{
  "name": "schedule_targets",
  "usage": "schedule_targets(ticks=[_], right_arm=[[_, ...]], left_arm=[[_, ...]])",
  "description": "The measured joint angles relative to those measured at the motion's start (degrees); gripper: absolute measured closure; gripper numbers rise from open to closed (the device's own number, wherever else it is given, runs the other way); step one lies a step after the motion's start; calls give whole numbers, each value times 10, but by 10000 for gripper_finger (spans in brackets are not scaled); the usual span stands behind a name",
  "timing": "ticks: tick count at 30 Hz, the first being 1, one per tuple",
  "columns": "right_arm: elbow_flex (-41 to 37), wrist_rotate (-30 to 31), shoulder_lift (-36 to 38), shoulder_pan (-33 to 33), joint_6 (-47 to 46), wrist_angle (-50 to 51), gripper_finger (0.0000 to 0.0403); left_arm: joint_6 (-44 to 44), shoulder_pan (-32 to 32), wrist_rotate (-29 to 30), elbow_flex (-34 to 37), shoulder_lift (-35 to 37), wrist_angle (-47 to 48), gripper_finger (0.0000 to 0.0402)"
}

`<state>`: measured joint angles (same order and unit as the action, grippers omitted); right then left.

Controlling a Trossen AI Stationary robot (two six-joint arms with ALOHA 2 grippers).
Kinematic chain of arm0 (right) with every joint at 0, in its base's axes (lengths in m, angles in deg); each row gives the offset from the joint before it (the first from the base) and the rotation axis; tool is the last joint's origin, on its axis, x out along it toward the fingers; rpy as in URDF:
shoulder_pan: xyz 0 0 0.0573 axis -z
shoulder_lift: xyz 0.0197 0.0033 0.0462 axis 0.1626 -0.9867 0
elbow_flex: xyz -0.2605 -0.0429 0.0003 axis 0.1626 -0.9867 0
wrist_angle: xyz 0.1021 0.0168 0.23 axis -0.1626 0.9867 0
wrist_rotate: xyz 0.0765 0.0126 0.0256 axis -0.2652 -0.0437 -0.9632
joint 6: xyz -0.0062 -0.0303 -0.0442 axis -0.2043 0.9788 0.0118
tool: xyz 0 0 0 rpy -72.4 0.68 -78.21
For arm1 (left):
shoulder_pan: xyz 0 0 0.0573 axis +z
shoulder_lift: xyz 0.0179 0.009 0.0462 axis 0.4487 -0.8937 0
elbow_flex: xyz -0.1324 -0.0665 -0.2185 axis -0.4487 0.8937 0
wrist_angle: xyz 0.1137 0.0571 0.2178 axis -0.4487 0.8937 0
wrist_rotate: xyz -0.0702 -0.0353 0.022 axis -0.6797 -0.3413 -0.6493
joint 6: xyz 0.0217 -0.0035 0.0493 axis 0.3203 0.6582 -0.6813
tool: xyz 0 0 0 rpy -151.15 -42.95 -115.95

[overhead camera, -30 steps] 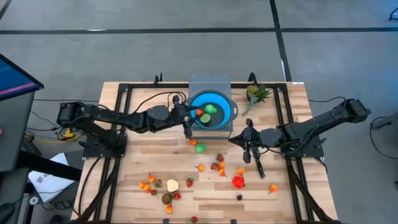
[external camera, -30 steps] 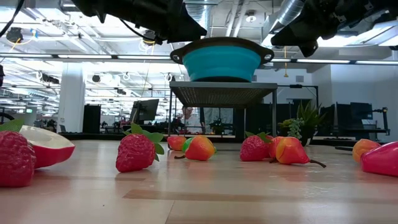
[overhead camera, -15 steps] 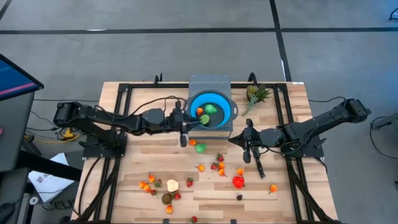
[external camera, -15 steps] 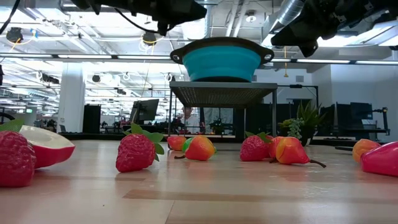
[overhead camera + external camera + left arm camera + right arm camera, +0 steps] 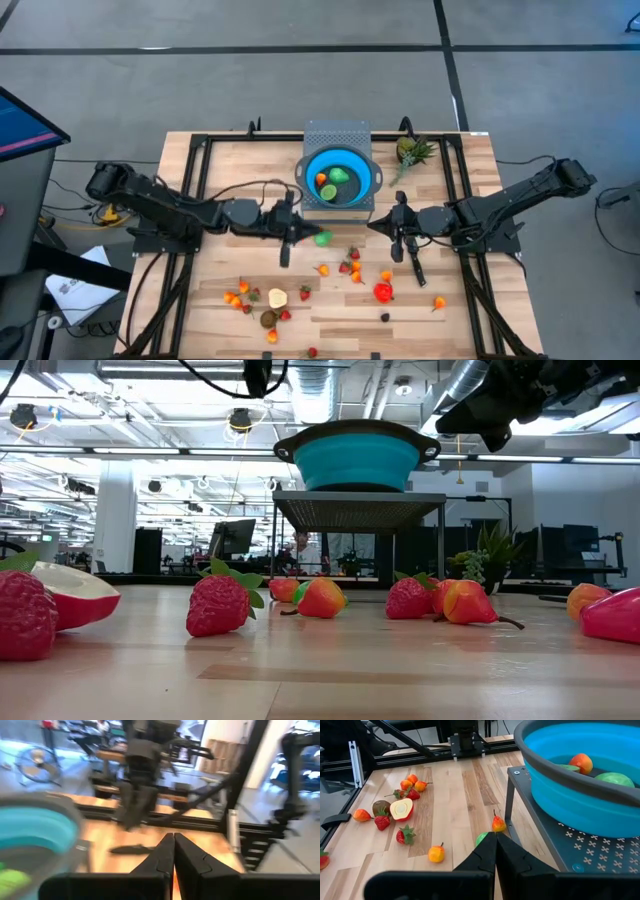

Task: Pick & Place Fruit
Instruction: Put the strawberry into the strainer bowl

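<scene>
The blue bowl (image 5: 340,178) sits on a grey perforated stand (image 5: 337,135) at the table's far middle. It holds an orange-red fruit (image 5: 321,180) and two green ones (image 5: 340,175). My left gripper (image 5: 302,232) hangs shut and level in the air, near-left of the bowl, beside a green fruit (image 5: 322,238) lying on the table. It holds nothing (image 5: 173,842). My right gripper (image 5: 373,226) waits shut and bare, near-right of the stand (image 5: 495,840). Several more small fruits lie over the near half of the table: strawberries (image 5: 350,265), a red piece (image 5: 383,292) and a cut apple half (image 5: 277,297).
A spiky pineapple-like piece (image 5: 412,150) lies right of the stand. Black frame rails (image 5: 190,200) run along the table's left and right sides. In the low view the bowl (image 5: 355,455) stands high on its stand (image 5: 360,510), with strawberries (image 5: 218,605) on the boards in front.
My left gripper has drawn back from the bowl's left rim toward the table's near side, staying level. The orange-red fruit it was next to now lies in the bowl. My right arm has kept still.
</scene>
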<state>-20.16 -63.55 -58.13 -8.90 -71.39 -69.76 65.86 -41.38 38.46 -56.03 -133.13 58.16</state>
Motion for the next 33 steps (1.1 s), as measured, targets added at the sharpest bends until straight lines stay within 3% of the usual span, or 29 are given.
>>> schedule_targets(ticks=[9,20,33], right_arm=[[0,0,0,0,0,0,403],[0,0,0,0,-5,0,403],[0,0,0,0,-5,0,403]], left_arm=[[66,-96,1,0,0,27,400],[317,-182,56,0,0,180,400],[496,-224,55,0,0,296,400]])
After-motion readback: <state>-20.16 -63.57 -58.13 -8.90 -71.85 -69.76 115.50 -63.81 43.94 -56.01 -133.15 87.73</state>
